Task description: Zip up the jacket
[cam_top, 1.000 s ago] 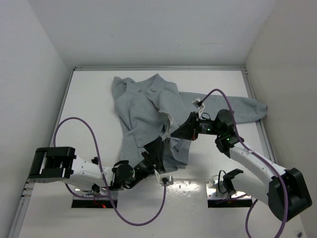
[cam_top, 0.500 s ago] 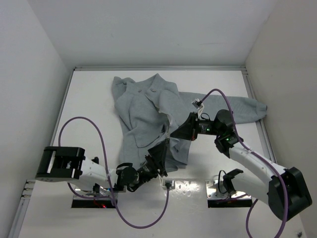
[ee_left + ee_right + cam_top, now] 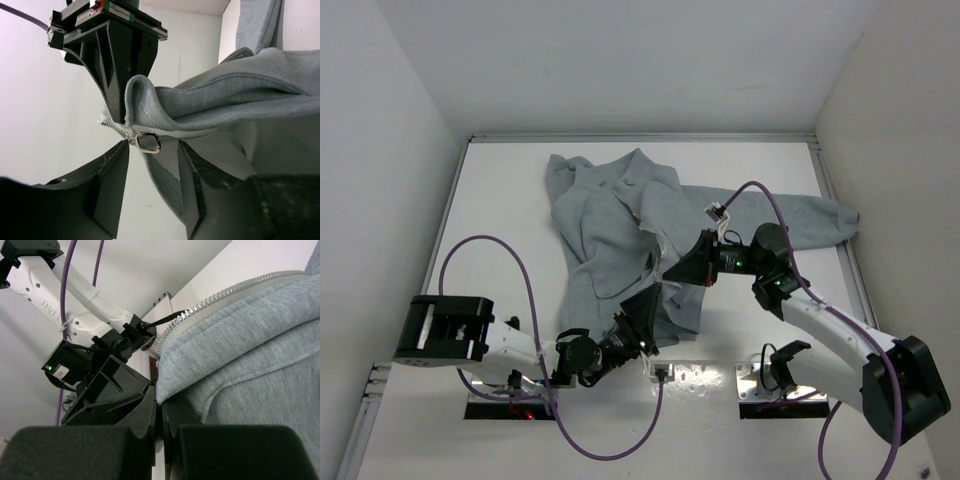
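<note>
The white desk is boxed in by plain white walls along its left, far and right edges, and only the near edge, where the arm bases sit, is open. A broad strip of bare desk runs between the left edge and the large light grey soft fabric jacket. At the far edge the gap is narrow.

The jacket lies spread from the far edge toward the middle of the near edge. One long sleeve stretches out close to the right edge. Its body is rumpled, the front folded over itself, and its hem stops near the near edge, just beside the left gripper.

The right gripper reaches in from the right over the jacket's middle. Its fingers are pressed together on the folded front edge, beside a row of silver metal zipper teeth. The left gripper's two fingers stand apart, with the small silver rectangular zipper pull lying in the gap between them. Whether either finger touches it cannot be told. Thick purple cables loop off both arms, the left one arching over the bare desk by the left edge.
</note>
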You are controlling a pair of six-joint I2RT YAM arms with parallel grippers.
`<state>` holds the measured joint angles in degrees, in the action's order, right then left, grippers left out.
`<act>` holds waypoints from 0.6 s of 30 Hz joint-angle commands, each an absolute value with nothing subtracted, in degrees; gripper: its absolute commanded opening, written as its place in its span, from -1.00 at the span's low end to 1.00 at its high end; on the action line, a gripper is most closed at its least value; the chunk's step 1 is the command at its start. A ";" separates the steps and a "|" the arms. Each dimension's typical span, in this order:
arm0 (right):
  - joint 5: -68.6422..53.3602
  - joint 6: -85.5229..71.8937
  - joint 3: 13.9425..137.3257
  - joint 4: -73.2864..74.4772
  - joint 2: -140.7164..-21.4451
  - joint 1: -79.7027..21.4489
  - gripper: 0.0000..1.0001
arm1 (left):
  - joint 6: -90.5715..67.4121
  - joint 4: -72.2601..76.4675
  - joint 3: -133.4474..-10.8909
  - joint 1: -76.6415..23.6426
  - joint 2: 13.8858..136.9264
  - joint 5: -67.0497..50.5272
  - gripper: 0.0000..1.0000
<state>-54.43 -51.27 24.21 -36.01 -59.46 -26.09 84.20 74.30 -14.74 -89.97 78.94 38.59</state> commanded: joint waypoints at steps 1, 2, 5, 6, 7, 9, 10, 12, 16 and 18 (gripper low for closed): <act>-55.11 -52.12 24.35 -40.60 -58.80 -26.81 -0.99 | 84.73 88.33 -16.08 -90.79 79.19 38.85 -0.05; -55.02 -52.03 24.26 -40.34 -58.62 -26.72 -0.99 | 84.73 88.33 -16.08 -90.79 79.19 38.85 -0.05; -55.11 -52.03 23.91 -40.43 -58.54 -26.89 -0.99 | 85.25 88.33 -16.08 -90.26 79.19 38.33 -0.07; -55.28 -51.94 23.82 -40.34 -58.62 -26.98 -0.99 | 85.25 88.33 -16.61 -90.26 79.19 38.32 -0.07; -55.28 -51.86 23.91 -40.43 -58.54 -26.90 -0.99 | 85.25 88.33 -16.61 -90.26 79.71 38.32 -0.07; -55.63 -51.24 23.82 -39.99 -58.45 -27.42 -0.99 | 85.25 88.95 -16.61 -90.26 79.72 38.32 -0.07; -55.98 -50.72 23.91 -39.82 -58.27 -27.42 -0.99 | 85.25 88.95 -16.61 -90.26 79.72 38.32 -0.07; -55.99 -50.63 23.64 -38.94 -58.10 -27.60 -0.99 | 85.25 88.95 -16.61 -89.74 79.72 38.32 -0.07; -55.99 -50.54 23.55 -38.85 -58.18 -27.60 -0.99 | 85.25 88.95 -17.14 -89.74 80.24 37.79 -0.17; -55.90 -50.54 23.64 -38.85 -58.27 -27.60 -0.99 | 85.25 88.95 -17.14 -89.74 80.24 37.79 -0.23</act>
